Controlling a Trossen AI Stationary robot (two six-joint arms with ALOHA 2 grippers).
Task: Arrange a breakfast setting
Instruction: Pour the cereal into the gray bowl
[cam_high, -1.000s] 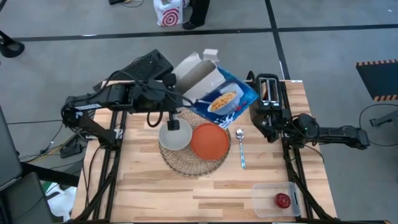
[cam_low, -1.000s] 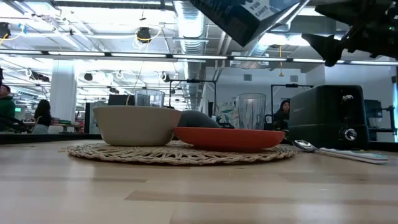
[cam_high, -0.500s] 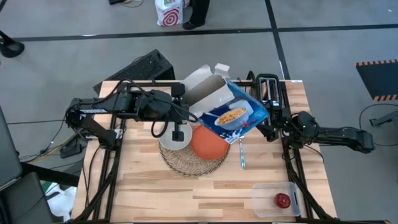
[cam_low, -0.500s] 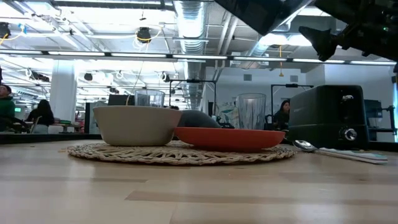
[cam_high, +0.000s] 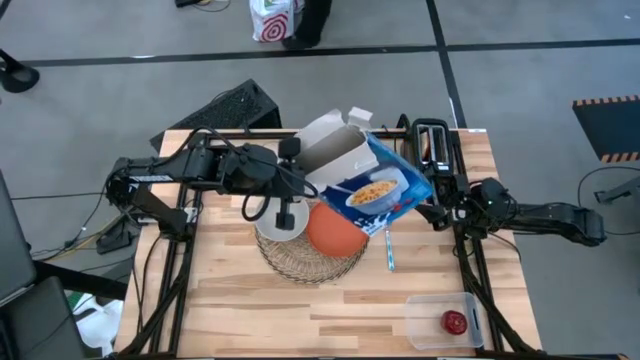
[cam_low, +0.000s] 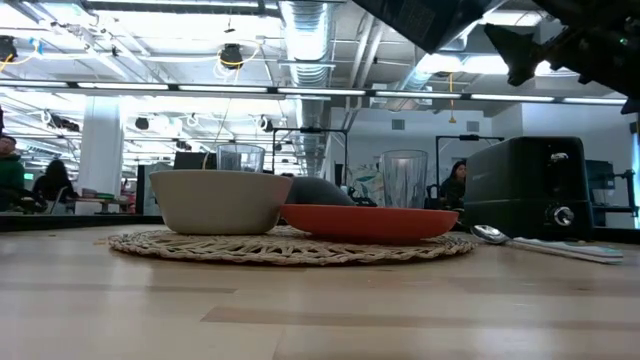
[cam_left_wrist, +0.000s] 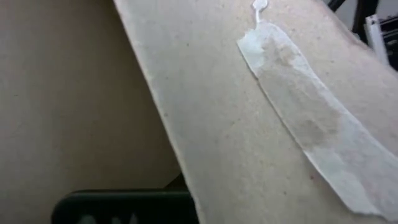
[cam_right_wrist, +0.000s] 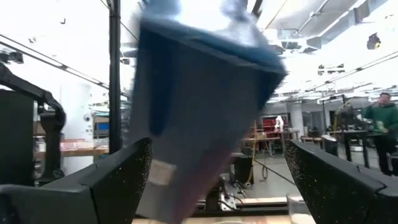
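Look at the blue-white cereal box (cam_high: 368, 180): it hangs in the air, tipped over, above the far side of the round wire mat (cam_high: 310, 262). Its open flaps point toward your left arm and its bottom end points toward your right arm, so its long side runs across the table from one arm to the other. Your left gripper (cam_high: 290, 165) is right at the open end; the left wrist view is filled with plain cardboard, so I think it is pinching a flap, but the fingers are hidden and I cannot tell for sure. Your right gripper (cam_high: 440, 208) sits just beside the low end of the box, near the black toaster (cam_high: 432, 147). In the right wrist view its two fingers (cam_right_wrist: 118, 180) stand wide apart with the box between them, not squeezing it. So the right arm is the one nearer the bottom of the box. The grey bowl (cam_high: 282, 218) sits on the mat under the left arm, touching the orange plate (cam_high: 337, 228). The open end is closer to the bowl. The metal spoon (cam_high: 387, 245) lies beside the mat.
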